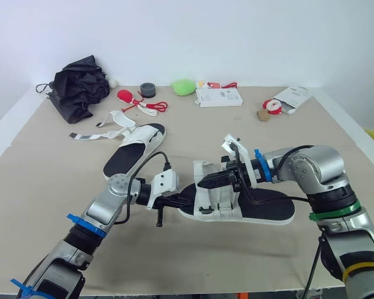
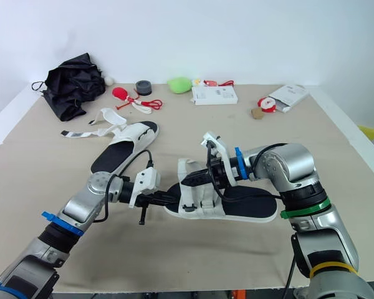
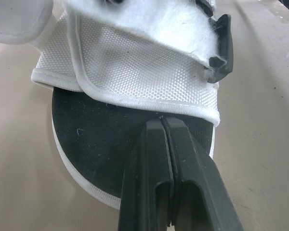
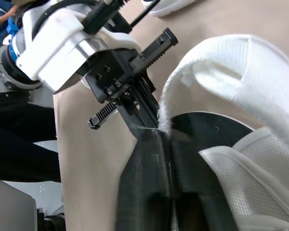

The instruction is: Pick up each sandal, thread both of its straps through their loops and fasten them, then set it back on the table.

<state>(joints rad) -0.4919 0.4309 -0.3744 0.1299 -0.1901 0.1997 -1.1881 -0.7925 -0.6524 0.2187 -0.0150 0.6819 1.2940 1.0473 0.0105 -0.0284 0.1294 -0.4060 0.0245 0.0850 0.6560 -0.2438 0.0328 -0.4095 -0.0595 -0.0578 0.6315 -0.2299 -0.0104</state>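
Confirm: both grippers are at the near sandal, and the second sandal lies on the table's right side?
No. The second sandal lies on the left side of the table, by the black umbrella, as the left eye view shows. The left gripper and right gripper are both at the near sandal.

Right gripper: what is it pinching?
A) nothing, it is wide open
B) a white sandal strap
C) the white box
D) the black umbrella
B: the right gripper is shut on a white strap of the sandal nearest the robot.
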